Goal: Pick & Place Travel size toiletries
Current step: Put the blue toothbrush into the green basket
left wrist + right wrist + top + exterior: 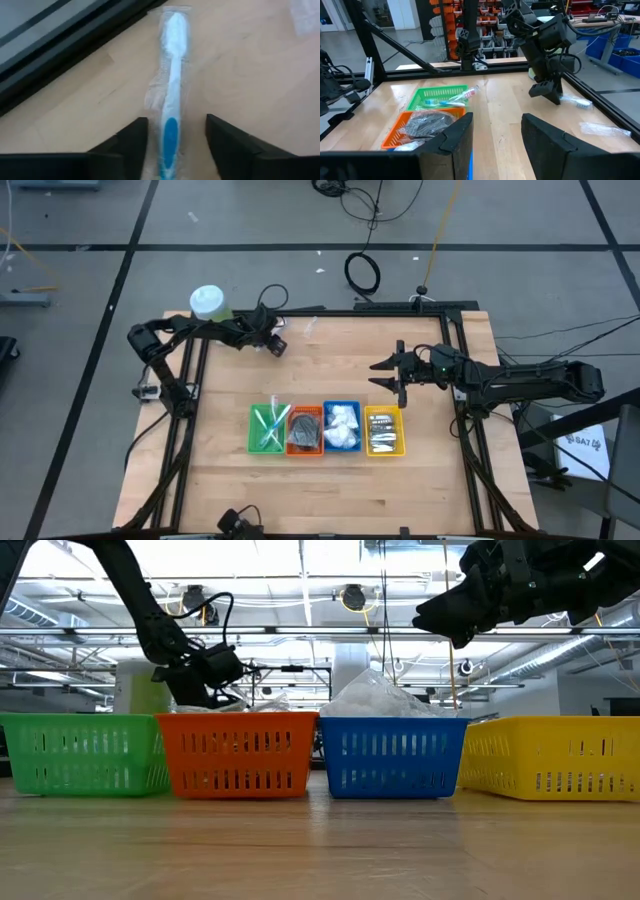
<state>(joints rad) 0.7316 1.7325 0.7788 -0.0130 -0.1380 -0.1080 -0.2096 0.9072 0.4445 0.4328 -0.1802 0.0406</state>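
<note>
The left gripper [172, 145] is down at the table's [300, 490] far edge, well beyond the green bin [267, 429], its fingers [131, 140] apart on either side of a wrapped toothbrush [171, 100] that lies flat on the wood. A second wrapped toothbrush [600, 129] lies near it. The right gripper [388, 374] hangs above the table just beyond the yellow bin [384, 430], fingers apart and holding nothing. More toothbrushes [268, 425] lie in the green bin.

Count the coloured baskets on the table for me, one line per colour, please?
Green basket: 1
Orange basket: 1
Blue basket: 1
Yellow basket: 1
Total: 4
</note>
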